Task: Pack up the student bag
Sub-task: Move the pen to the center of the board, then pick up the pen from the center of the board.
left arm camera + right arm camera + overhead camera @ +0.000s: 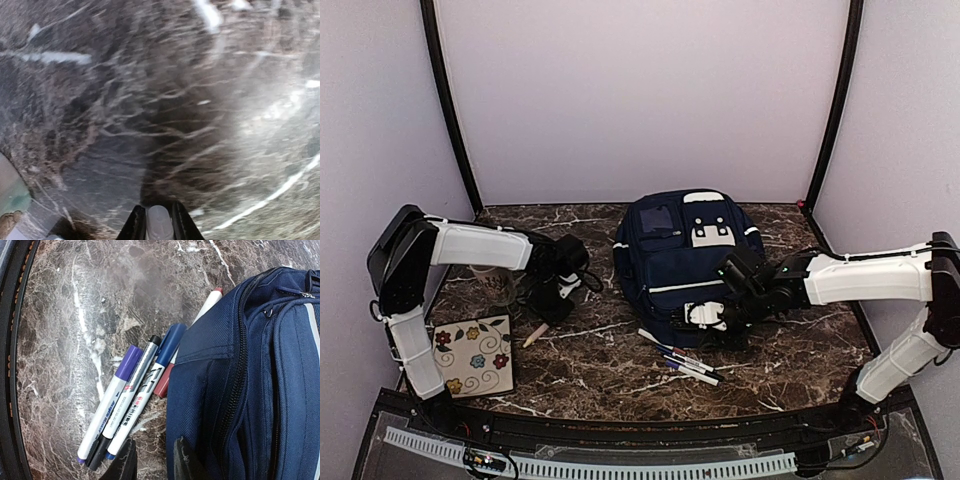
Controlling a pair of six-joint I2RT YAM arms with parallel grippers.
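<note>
The student bag point(685, 255), navy with white patches, lies flat in the middle of the table; its zipped side fills the right wrist view point(250, 390). Several markers point(685, 362) lie at its near edge, with purple, black, blue and red caps point(130, 395). My right gripper point(717, 325) hovers at the bag's near edge. Its jaws point(155, 462) stand narrowly apart, one finger over the marble, the other over the bag's fabric. My left gripper point(555, 300) points down at the table left of the bag, its fingers point(160, 220) pressed on a pale rounded object point(160, 225).
A clear glass point(502, 285) stands just left of the left gripper. A flowered square tile point(475, 355) lies near the front left, with the short pale object between my left gripper's fingers beside it. The table's black front rail point(12, 365) runs close to the markers.
</note>
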